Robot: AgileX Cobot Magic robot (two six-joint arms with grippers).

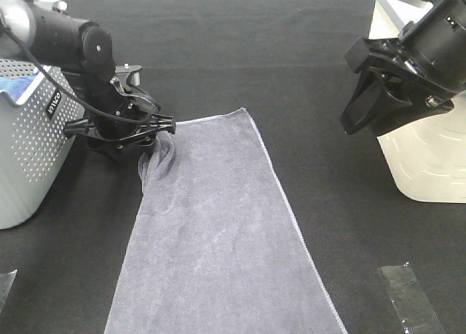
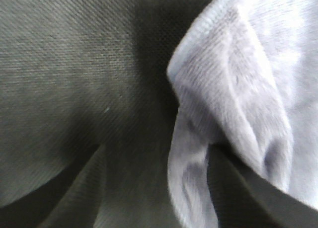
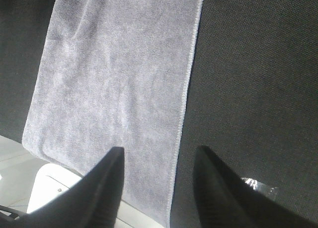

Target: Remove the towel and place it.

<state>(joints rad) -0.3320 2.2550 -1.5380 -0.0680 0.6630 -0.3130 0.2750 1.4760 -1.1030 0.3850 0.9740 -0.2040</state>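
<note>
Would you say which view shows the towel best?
The exterior high view: the towel shows most fully, one corner bunched at the left gripper. The left wrist view shows only that corner; the right wrist, a flat stretch and hem.

Bare dark surface is left open along the far side and on both sides of the towel. The left edge is blocked by a grey perforated basket, the right by a white bin. The towel's bunched far corner is crowded by the left claw; the right claw is held high before the bin.
</note>
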